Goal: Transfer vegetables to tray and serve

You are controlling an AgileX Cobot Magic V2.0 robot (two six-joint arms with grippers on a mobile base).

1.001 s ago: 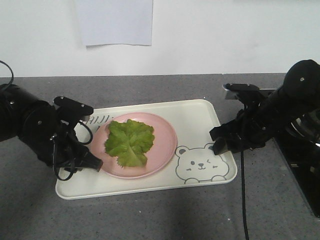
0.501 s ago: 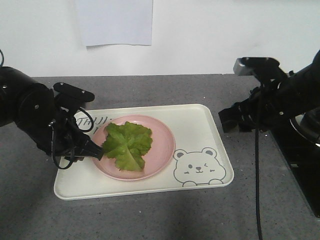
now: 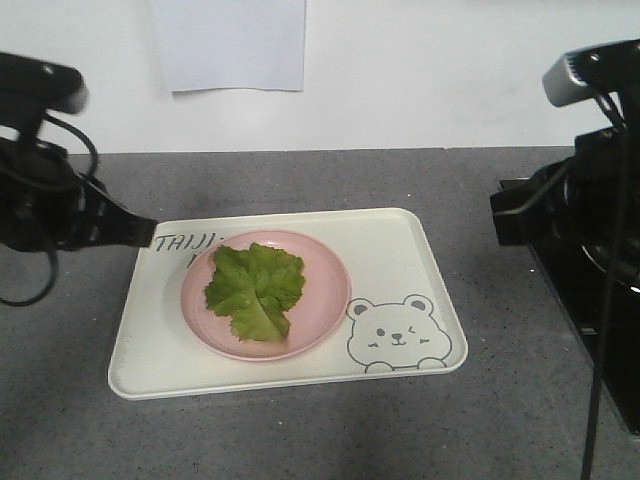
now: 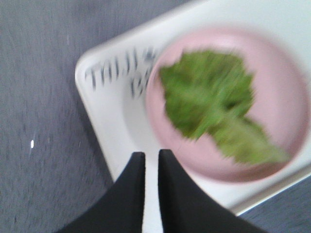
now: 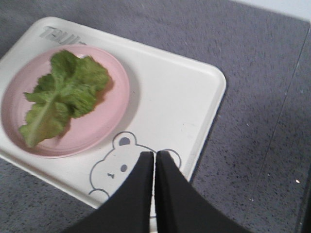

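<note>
Grey tabletop [image 3: 300, 440] lies beneath both raised tools, left [image 4: 150, 158] and right [image 5: 155, 156], each pressed together, empty.

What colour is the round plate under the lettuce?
Pale pink plate; the front view shows it sharpest.

Three cameras looking at one tray [image 3: 400, 240]

The front view is facing it from across the table, slightly above; the left wrist view, blurred, is seemingly hanging close over its lettered corner; the right wrist view is looking down higher over its bear corner, both sharing the pink plate [image 5: 109, 121].
</note>
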